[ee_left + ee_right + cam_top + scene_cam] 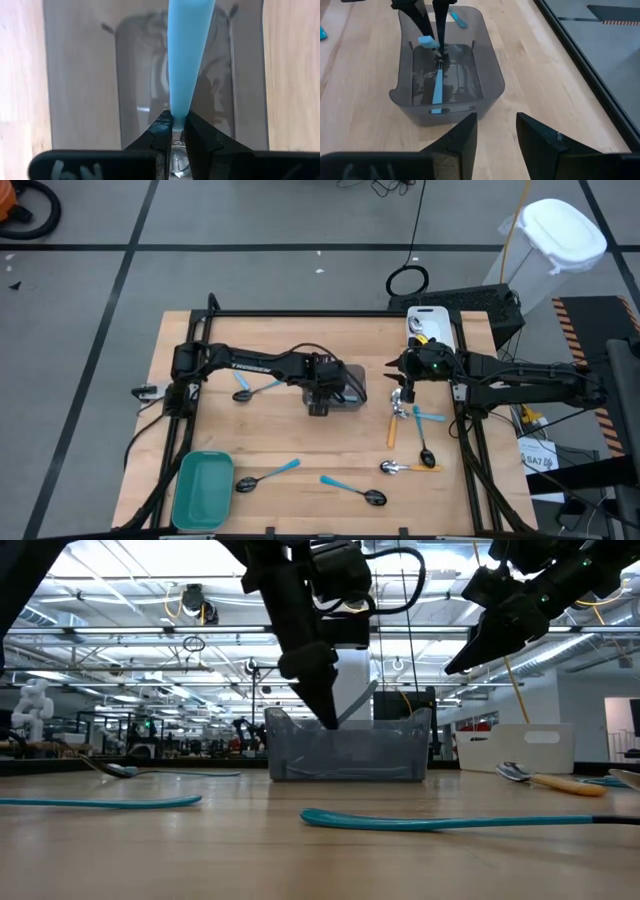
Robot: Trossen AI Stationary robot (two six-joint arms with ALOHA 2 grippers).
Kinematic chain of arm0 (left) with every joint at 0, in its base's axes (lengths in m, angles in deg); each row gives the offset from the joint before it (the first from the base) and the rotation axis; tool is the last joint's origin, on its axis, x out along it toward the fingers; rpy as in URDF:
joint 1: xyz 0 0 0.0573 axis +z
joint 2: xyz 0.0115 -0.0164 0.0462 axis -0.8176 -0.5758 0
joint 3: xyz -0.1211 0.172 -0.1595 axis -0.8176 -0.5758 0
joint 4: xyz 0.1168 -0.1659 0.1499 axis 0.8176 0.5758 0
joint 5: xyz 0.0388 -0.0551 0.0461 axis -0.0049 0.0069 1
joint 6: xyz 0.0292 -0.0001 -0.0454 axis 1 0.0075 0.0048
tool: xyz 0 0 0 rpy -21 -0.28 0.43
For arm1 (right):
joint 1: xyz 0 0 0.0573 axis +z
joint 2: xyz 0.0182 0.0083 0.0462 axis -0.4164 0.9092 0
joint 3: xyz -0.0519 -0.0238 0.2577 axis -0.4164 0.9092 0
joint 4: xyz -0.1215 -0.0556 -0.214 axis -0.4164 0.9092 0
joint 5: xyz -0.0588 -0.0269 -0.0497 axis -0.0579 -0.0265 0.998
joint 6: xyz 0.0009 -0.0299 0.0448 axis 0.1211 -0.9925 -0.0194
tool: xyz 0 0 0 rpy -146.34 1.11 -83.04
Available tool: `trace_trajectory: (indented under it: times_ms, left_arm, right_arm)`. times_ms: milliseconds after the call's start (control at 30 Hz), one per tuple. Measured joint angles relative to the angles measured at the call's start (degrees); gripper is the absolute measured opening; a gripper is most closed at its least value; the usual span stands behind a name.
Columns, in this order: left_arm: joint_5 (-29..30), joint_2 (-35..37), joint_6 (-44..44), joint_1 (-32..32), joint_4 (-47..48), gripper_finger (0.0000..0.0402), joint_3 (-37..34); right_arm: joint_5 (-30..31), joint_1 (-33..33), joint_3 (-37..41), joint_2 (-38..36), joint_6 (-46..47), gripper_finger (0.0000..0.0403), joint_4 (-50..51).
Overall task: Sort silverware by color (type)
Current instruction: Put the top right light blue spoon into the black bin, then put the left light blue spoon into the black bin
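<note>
The left gripper (436, 37), fingers pinched on a blue-handled spoon (437, 90), holds it down inside the grey bin (490, 75) mid-table, apparently about to release, while the right gripper (495, 132) hovers open nearby.

A smoky grey plastic bin (492, 75) sits on the wooden bench (280, 440), directly under the left claw (318, 402); a teal tray (203, 490) lies well away from that claw, at a bench corner; a white box (432, 323) stands just behind the right claw (408, 392); farther behind it, off the bench, are a large black box (470, 300) and a white-lidded bin (560, 235).
</note>
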Motion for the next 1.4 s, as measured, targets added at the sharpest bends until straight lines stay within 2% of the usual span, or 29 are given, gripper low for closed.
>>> trace_trajectory:
  times_ms: [700,800,967,1067,1400]
  left_arm:
    - [0.28,-2.41,-1.63,0.00,-2.67,0.0044,0.02]
    - [1.24,-2.39,-2.82,-0.02,-2.67,0.0068,0.02]
    - [3.79,-2.39,-3.76,0.00,-2.82,0.0135,0.02]
    - [4.81,-2.38,-4.82,0.00,-3.01,0.0162,0.02]
    - [4.35,4.52,-4.35,-1.59,-0.69,0.0170,0.02]
  right_arm:
    - [0.00,0.00,0.00,0.00,-0.02,0.0132,0.04]
    - [0.00,0.00,0.00,0.00,-0.02,0.0132,0.04]
    - [0.00,0.00,0.00,0.00,-0.01,0.0132,0.04]
    - [0.00,0.00,0.00,0.00,-0.02,0.0132,0.04]
    - [0.00,0.00,0.00,0.00,-0.09,0.0132,0.20]
